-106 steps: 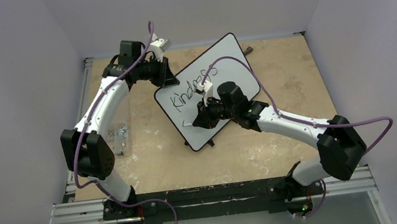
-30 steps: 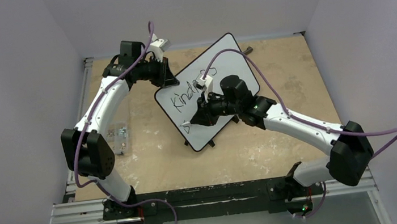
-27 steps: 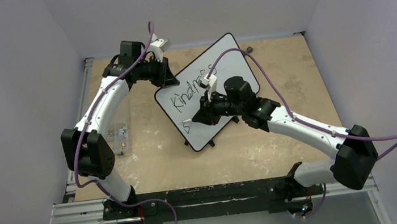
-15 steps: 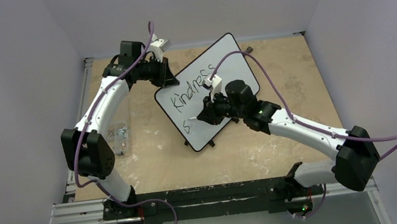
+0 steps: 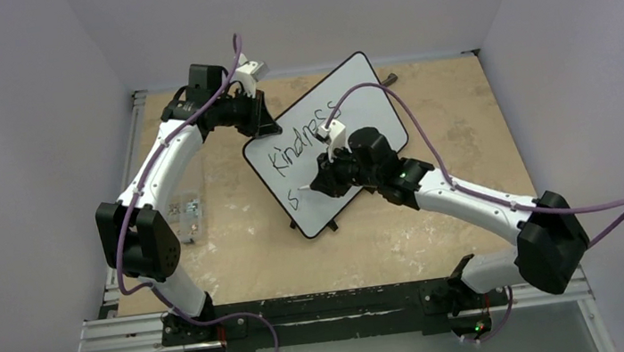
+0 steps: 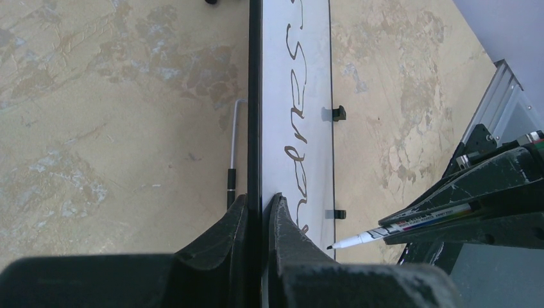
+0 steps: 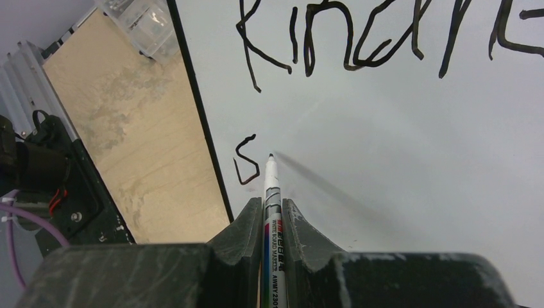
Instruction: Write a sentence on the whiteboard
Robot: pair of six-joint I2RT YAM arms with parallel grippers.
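The whiteboard point(image 5: 352, 90) stands tilted on the table, turned at an angle. My left gripper point(image 5: 269, 127) is shut on its upper left rim, one finger on each face point(image 6: 259, 199). The sentence reads "Kindness" point(image 5: 304, 138) on the top line, with a lone "S" point(image 7: 245, 160) started below it. My right gripper point(image 7: 266, 204) is shut on a white board marker point(image 7: 269, 186). The marker's black tip sits just right of the "S", at the board's surface; I cannot tell whether it touches. In the left wrist view the marker point(image 6: 410, 224) points at the edge-on board point(image 6: 317, 128).
A small clear plastic box point(image 5: 185, 211) lies on the table left of the board, also seen as the box point(image 7: 138, 19) past the board's rim. The board's wire stand point(image 6: 234, 141) sticks out behind it. A metal rail point(image 5: 334, 310) runs along the near edge.
The right gripper drew the "S" under "Kindness" and shifted the marker a little to its right. The left gripper and the board have not moved.
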